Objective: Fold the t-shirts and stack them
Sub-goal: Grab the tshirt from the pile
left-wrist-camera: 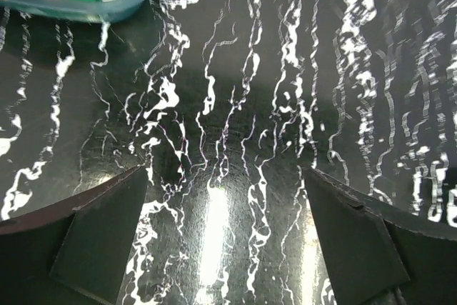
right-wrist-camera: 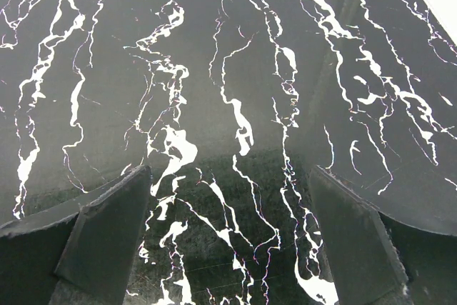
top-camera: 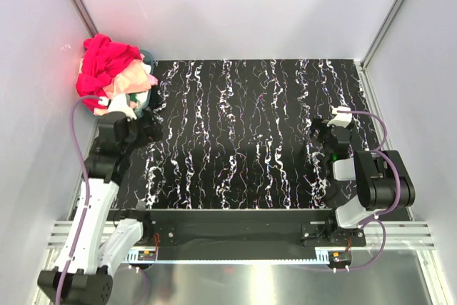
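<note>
Several crumpled t-shirts are heaped in a small teal basket (top-camera: 146,98) at the table's far left corner: a crimson-red one (top-camera: 103,62) on top, a peach-orange one (top-camera: 128,80) and a white one (top-camera: 121,107) under it. My left gripper (top-camera: 148,133) is open and empty, just in front of the basket and well above the black marbled mat. The basket rim (left-wrist-camera: 107,6) shows at the top left of the left wrist view. My right gripper (top-camera: 318,149) is open and empty over the mat's right side.
The black white-veined mat (top-camera: 250,133) covers the table. White walls with metal posts close in the left, back and right sides. A metal rail (top-camera: 235,237) with the arm bases runs along the near edge.
</note>
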